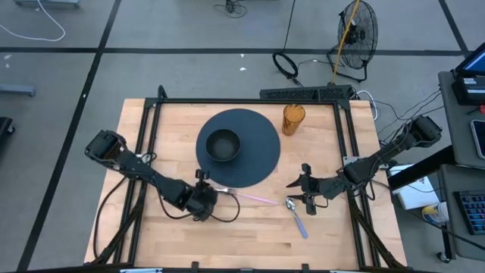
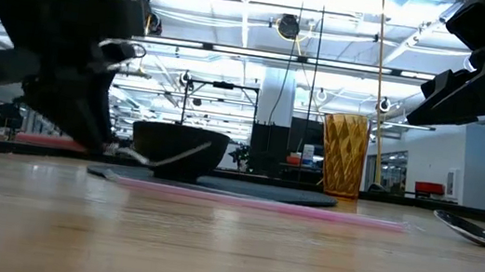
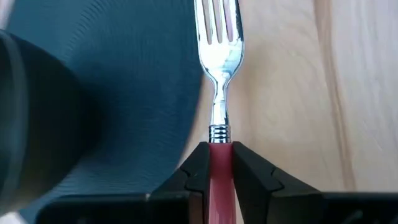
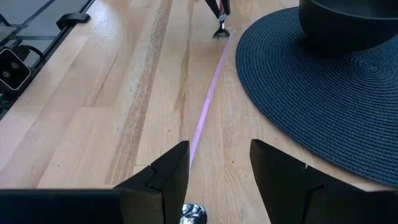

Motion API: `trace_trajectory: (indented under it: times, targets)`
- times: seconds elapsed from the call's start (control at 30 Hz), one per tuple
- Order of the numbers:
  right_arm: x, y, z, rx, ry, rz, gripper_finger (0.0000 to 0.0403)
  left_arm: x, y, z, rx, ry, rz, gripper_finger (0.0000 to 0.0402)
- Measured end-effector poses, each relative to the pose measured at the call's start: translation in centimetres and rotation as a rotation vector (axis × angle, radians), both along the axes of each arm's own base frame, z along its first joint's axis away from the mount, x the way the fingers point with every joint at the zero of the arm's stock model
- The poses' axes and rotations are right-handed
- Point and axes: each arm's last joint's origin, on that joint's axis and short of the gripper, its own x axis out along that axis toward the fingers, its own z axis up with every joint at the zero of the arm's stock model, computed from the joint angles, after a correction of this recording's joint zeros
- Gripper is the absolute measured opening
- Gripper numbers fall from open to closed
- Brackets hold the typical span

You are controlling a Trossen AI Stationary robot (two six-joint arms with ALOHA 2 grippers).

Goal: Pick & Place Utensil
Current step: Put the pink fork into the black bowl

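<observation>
Glossy metal fork (image 3: 219, 50), pink plastic handle; woven matt placemat (image 1: 258, 144); pale wooden table (image 1: 151, 227).

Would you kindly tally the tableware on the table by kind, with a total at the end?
Forks: 1, pink-handled fork, held in the left gripper
Spoons: 1, spoon
Straws: 1, pink straw
Bowls: 1, black bowl
Cups: 1, amber cup
Placemats: 1, dark round placemat
Total: 6

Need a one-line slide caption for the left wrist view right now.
Left claw shut on the pink-handled fork, tines beside the dark placemat edge.
</observation>
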Motion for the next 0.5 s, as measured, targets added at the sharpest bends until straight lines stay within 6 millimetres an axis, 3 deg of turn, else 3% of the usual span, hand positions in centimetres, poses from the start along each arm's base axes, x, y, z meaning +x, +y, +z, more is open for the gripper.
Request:
trace_trajectory:
  times: [0.5]
  targets:
    - [0.0, 0.0, 0.0, 0.0, 0.0, 0.0, 0.0164, 0.0, -0.7, 3.5, 0.362, -0.058, 0.04, 0.0052]
